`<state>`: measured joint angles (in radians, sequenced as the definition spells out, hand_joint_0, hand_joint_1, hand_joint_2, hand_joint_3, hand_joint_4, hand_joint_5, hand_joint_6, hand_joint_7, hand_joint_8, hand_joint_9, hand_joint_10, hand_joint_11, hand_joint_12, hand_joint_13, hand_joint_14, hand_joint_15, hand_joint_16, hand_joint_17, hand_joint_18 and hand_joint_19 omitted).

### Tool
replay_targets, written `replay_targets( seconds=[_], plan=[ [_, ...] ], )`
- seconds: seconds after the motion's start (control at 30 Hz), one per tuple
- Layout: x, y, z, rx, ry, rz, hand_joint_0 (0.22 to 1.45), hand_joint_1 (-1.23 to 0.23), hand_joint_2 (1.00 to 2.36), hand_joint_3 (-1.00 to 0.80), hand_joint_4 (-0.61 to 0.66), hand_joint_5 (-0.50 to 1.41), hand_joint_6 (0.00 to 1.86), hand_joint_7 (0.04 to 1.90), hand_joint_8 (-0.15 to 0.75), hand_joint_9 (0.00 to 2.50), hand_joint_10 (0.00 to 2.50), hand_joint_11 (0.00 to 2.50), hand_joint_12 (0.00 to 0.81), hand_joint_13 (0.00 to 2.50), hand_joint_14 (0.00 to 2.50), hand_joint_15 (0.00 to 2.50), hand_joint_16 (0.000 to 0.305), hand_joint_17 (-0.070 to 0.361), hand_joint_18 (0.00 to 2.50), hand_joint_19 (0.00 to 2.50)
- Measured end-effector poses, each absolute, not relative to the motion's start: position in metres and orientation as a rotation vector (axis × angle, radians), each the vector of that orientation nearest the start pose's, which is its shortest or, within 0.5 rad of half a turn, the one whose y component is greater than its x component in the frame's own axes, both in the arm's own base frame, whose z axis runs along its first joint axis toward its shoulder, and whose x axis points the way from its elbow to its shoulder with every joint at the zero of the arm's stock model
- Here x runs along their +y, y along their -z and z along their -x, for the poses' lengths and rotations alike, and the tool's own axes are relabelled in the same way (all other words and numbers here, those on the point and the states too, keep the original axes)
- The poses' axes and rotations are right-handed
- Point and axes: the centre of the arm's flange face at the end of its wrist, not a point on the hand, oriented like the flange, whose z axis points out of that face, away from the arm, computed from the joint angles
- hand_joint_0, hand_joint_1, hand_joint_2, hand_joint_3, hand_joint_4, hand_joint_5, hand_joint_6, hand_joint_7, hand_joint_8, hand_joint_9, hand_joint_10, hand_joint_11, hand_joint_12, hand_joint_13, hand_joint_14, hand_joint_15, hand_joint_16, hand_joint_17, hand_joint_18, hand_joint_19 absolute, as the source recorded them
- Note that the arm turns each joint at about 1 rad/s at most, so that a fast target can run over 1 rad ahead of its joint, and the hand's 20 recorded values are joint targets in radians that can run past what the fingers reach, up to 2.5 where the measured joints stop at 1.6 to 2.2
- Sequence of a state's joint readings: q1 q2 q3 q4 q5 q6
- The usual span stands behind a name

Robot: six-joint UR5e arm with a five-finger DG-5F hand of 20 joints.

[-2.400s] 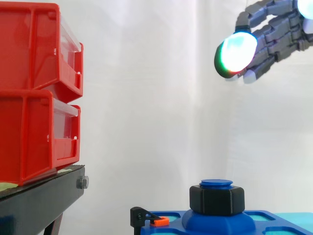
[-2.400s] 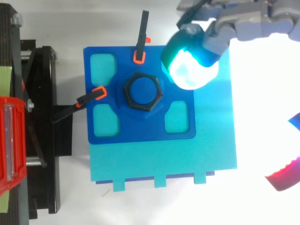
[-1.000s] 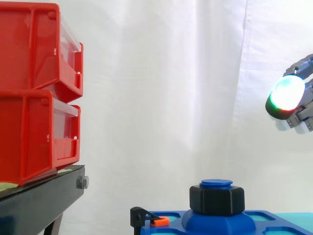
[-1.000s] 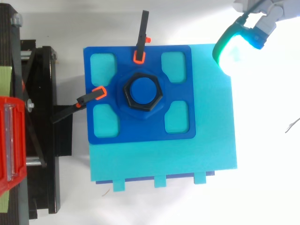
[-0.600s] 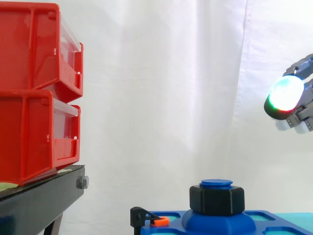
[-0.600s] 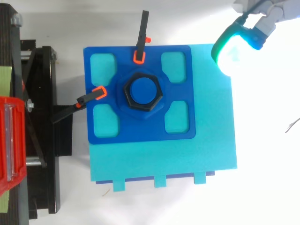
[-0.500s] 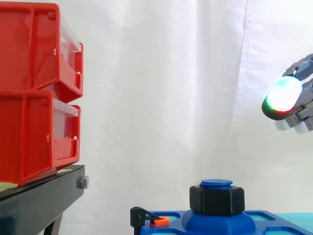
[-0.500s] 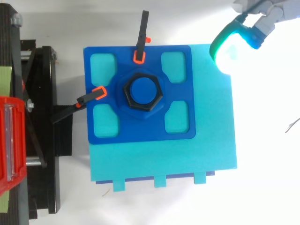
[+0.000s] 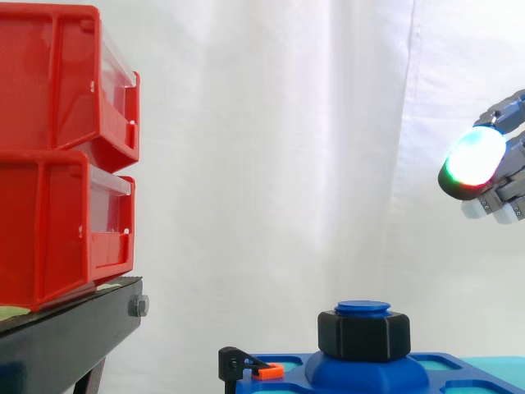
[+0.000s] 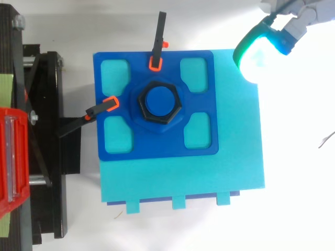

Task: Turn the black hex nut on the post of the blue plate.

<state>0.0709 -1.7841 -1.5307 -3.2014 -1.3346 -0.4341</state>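
Fingers (image 9: 474, 160) loose, hand (image 9: 507, 185) high right of nut (image 9: 363, 332) — overhead, off plate (image 10: 157, 144)

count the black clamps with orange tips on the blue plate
2. One clamp sits on the blue plate's upper edge in the top view; the other clamp is on its left edge, beside the black stand. None seems hidden.
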Motion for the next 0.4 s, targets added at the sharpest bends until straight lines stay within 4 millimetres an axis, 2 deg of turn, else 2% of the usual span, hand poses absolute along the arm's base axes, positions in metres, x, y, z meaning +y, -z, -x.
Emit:
replay_targets(
  seconds=[0.3, 0.4],
  plan=[
    [-0.1176, -0.3909, -0.5572, 1.494, -0.645, -1.082, 0.43, -0.43, 1.0, -0.5, 0.06, -0.24, 0.5, 0.59, 0.156, 0.0, 0.0, 0.0, 0.351, 0.0, 0.0, 0.0, 0.057, 0.128, 0.0, 0.05],
    [-0.1176, -0.3909, -0.5572, 1.494, -0.645, -1.082, 0.43, -0.43, 1.0, -0.5, 0.07, -0.24, 0.5, 0.64, 0.154, 0.0, 0.0, 0.0, 0.348, 0.0, 0.0, 0.0, 0.056, 0.127, 0.0, 0.05]
  ],
)
